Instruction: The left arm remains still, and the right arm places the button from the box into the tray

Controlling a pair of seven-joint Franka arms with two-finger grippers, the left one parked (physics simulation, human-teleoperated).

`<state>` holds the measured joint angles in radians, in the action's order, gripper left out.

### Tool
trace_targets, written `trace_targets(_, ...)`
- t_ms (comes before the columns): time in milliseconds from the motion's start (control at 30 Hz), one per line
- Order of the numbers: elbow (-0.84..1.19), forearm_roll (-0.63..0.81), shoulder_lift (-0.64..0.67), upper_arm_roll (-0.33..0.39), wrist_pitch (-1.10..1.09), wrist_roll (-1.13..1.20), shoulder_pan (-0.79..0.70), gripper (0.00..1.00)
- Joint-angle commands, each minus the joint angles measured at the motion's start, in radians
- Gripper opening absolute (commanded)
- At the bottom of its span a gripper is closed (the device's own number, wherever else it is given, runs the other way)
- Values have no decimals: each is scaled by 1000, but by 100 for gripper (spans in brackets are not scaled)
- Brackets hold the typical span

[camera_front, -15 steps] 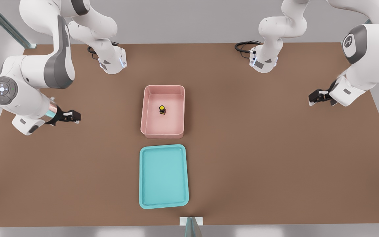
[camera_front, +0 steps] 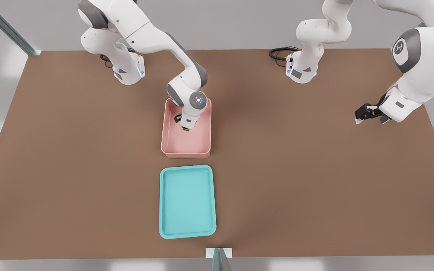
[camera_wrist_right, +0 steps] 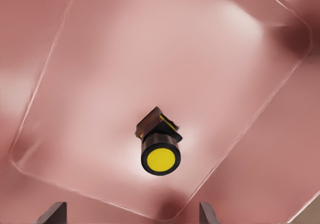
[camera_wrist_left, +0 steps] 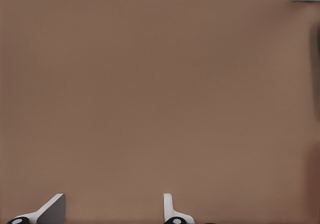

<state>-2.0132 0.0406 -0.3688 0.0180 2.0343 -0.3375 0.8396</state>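
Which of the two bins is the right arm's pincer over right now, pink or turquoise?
The pink box: the pincer hangs inside its walls, fingers open above the button. The turquoise tray sits apart, nearer the camera.

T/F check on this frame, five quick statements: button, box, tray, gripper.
1. The button sits on the floor of the box. True.
2. The gripper has lifted the button clear of the box. False: it hangs over the box with its fingers open on either side, and the button rests on the floor.
3. The tray holds the button. False: nothing lies in the tray.
4. In the front view the tray lies below the box, apart from it. True.
5. The button's yellow top faces the wrist camera. True.
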Motion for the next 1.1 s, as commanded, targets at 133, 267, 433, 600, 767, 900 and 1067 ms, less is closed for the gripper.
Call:
trace_targets(133, -153, 28, 21, 4, 366, -814, 19, 100)
trace_targets(267, -190, 61, 4, 4, 468, -813, 22, 100)
trace_targets(433, -231, 59, -24, 4, 547, -802, 30, 99)
trace_targets(600, -254, 54, -32, 7, 580, -755, 29, 99)
trace_targets(767, -254, 54, -48, 10, 581, -747, 30, 95)
trace_targets(900, -254, 51, -52, 51, 590, -701, 32, 95)
trace_targets(1067, -265, 50, -47, 50, 580, -698, 36, 92)
